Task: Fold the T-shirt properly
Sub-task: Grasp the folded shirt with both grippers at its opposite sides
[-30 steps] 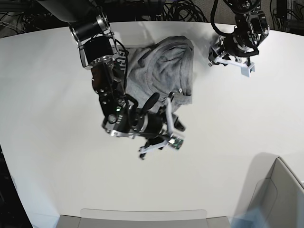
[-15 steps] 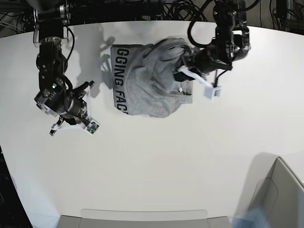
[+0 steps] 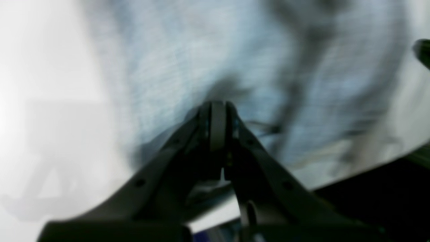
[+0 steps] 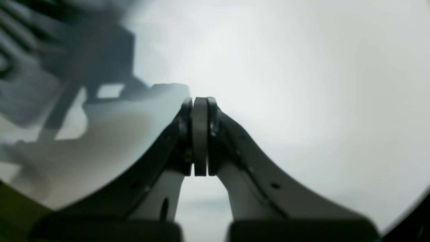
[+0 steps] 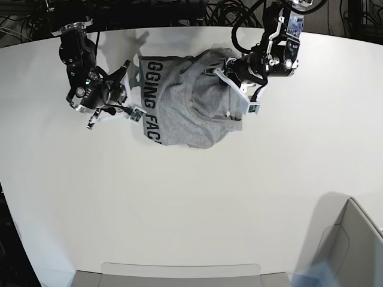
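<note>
T-shirt (image 5: 191, 101) lay bunched on the white table (image 5: 179, 209), toward the far edge, between the two pincers. Long axis ran roughly from the far table edge toward the near edge, slightly slanted. A band of black block lettering ran along the same axis on the side nearest the right pincer; letters read sideways from the base view. Plain grey cloth was heaped over the rest, thickest on the left pincer's side.

Left pincer (image 3: 218, 114) was fully closed, pads pressed flat together, nothing visible between them. Grey fabric filled the blurred wrist view directly ahead of its tip; contact could not be told.

Right pincer (image 4: 200, 111) was likewise closed tight and empty, over bare table, just beside the shirt's lettered edge.
</note>
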Robot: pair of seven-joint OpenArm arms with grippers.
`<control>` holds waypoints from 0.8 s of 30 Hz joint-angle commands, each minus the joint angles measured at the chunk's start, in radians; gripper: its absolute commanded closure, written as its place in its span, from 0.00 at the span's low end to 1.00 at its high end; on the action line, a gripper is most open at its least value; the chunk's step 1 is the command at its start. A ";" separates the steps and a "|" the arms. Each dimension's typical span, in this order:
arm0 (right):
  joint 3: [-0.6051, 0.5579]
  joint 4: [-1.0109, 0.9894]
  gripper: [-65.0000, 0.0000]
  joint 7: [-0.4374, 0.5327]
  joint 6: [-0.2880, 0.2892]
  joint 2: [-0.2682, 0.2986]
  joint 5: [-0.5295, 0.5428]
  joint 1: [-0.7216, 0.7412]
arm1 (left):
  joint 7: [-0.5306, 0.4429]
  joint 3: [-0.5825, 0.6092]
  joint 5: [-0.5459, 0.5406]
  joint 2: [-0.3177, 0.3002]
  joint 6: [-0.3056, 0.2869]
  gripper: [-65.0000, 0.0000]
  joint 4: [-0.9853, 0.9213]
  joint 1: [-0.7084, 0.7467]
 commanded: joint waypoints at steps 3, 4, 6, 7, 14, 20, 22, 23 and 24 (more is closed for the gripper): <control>-0.075 -0.006 1.00 0.008 0.003 -0.007 0.002 0.019 | -0.009 -0.004 -0.007 -0.032 -0.003 1.00 -0.068 -0.057; -0.098 -0.007 1.00 0.010 0.003 -0.022 0.002 0.019 | -0.019 -0.004 -0.007 -0.038 -0.003 1.00 -0.088 -0.077; -0.132 -0.007 1.00 0.010 0.003 -0.056 0.001 0.019 | -0.047 -0.004 -0.007 -0.053 -0.003 1.00 -0.113 -0.115; -0.150 -0.010 1.00 0.010 0.003 -0.078 0.002 0.019 | -0.053 -0.003 -0.007 -0.058 -0.003 1.00 -0.126 -0.141; -0.273 -0.062 1.00 0.160 0.002 -0.187 -0.002 0.024 | -0.061 0.004 -0.013 -0.048 -0.004 1.00 -0.269 -0.351; -0.265 0.097 1.00 0.160 -0.003 -0.170 -0.004 -0.002 | -0.061 -0.006 -0.012 -0.036 0.002 1.00 -0.185 -0.417; -0.219 0.198 1.00 0.160 -0.003 -0.131 0.001 -0.027 | -0.061 -0.026 -0.009 -0.038 0.004 1.00 -0.100 -0.413; -0.184 0.238 1.00 0.160 -0.003 -0.127 0.005 -0.042 | -0.059 -0.047 -0.012 -0.033 0.004 1.00 -0.053 -0.399; -0.150 0.261 1.00 0.160 -0.003 -0.121 0.005 -0.048 | -0.059 -0.059 -0.012 -0.030 0.002 1.00 -0.019 -0.377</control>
